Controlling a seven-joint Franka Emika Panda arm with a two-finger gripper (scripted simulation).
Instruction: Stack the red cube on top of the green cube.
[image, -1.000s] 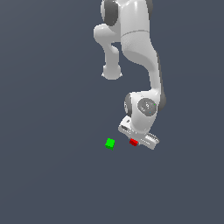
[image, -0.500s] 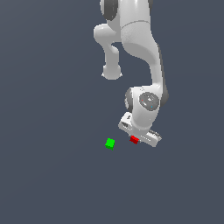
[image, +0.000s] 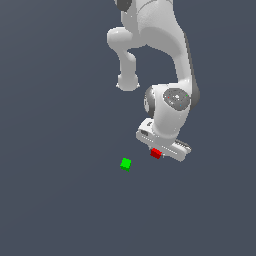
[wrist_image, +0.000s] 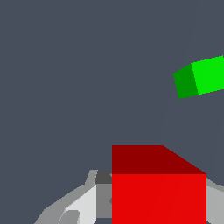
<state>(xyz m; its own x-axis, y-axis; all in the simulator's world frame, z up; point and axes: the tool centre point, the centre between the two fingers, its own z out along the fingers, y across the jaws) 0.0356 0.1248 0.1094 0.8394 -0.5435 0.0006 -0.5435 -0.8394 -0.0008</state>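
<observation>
The red cube (image: 156, 153) sits between the fingers of my gripper (image: 157, 154), which is shut on it and holds it a little above the grey floor. In the wrist view the red cube (wrist_image: 158, 192) fills the space between the two grey fingers (wrist_image: 81, 203). The green cube (image: 125, 163) rests on the floor, apart from the gripper, toward the exterior view's left and slightly lower in that picture. It also shows in the wrist view (wrist_image: 201, 76), off to one side of the red cube and not touching it.
The white arm (image: 167, 60) rises above the gripper. The flat dark grey floor (image: 60, 200) spreads all around; no other objects are in view.
My gripper has risen a little with the red cube in it. The green cube has not moved.
</observation>
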